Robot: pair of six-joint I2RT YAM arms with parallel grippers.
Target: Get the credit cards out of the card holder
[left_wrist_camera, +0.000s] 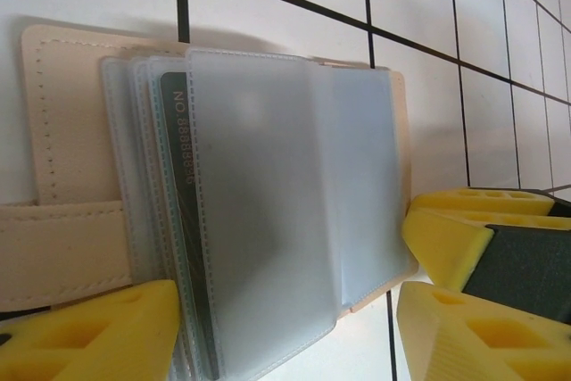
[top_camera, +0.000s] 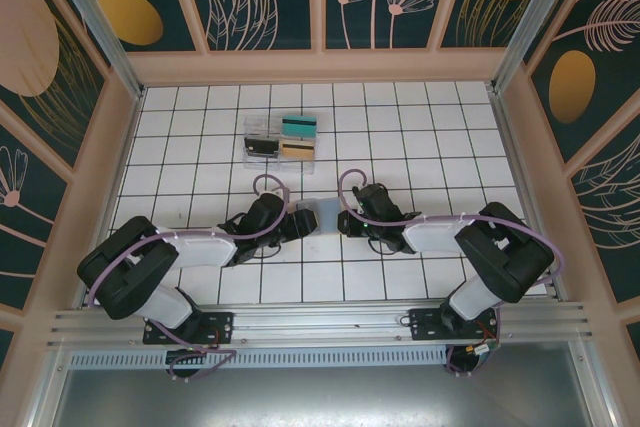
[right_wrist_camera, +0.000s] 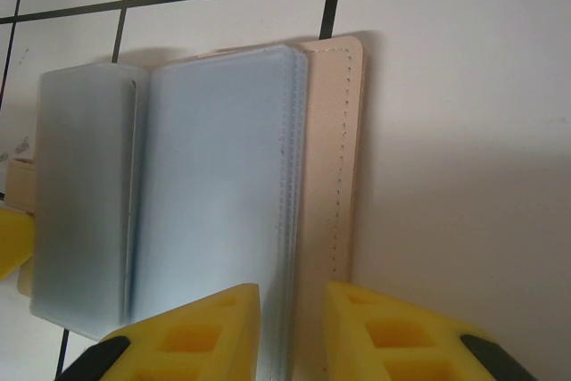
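Observation:
The tan card holder [top_camera: 318,217] lies open on the tiles between both grippers, its frosted sleeves fanned out [left_wrist_camera: 268,194]. A dark green credit card [left_wrist_camera: 183,220] with printed digits sits in one sleeve. My left gripper [left_wrist_camera: 285,327] is open, its yellow fingers [left_wrist_camera: 89,336] standing wide either side of the sleeves. My right gripper [right_wrist_camera: 293,310] is part open over the holder's edge [right_wrist_camera: 330,176], its fingers apart above the sleeve stack and tan cover. The right gripper's finger [left_wrist_camera: 451,238] shows at the holder's far edge. Teal [top_camera: 298,125], black [top_camera: 260,146] and tan [top_camera: 297,150] cards lie in the tray.
A clear compartment tray [top_camera: 258,125] stands behind the grippers, towards the back of the white tiled floor [top_camera: 420,127]. Patterned walls enclose the floor on three sides. Both arms [top_camera: 200,247] [top_camera: 440,235] reach inward from the near rail.

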